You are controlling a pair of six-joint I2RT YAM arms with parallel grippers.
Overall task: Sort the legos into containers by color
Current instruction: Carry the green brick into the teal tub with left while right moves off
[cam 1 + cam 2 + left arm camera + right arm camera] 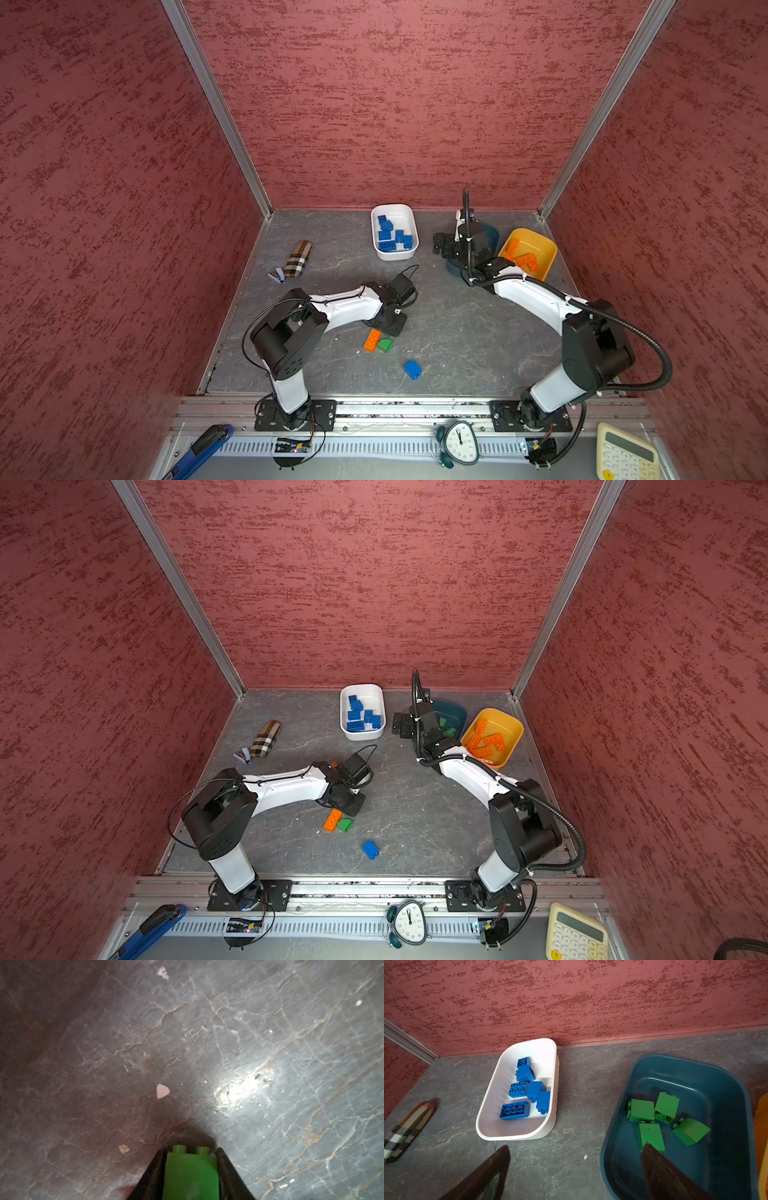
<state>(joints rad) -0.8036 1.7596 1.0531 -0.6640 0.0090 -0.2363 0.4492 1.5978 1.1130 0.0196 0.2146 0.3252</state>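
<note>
- Green brick (191, 1172) fills the spot closest to the left wrist camera. Its bumps point away.
- Left claw (191, 1149) pinches it, pressing on both sides.
- Both top views show this claw (390, 326) down low in the middle of the table (457, 332). I cannot tell if the brick is off the table yet.
- An orange brick (371, 340) lies right beside the green one, touching it or almost.
- A blue brick (412, 369) lies alone, nearer the front.
- The white bowl (500, 1122) at the back holds blue bricks (519, 1088).
- The teal bowl (726, 1088) near it holds four green bricks (641, 1109).
- The yellow bowl (513, 725) at the back right holds orange bricks (484, 739).
- The right claw (576, 1146) is spread wide with nothing in it. It hangs half over the teal bowl and half over the table beside it.
- The step now, I think, is picking up the green brick.
- The next move calls for a lift straight up, so the orange brick is not dragged along.
- Then the brick must go to the teal bowl and be let go over it.
- The right claw hangs at that bowl, so the two claws could bump. One may need to make room.
- Other loose bricks are not yet sorted: orange goes to yellow, blue goes to white.
</note>
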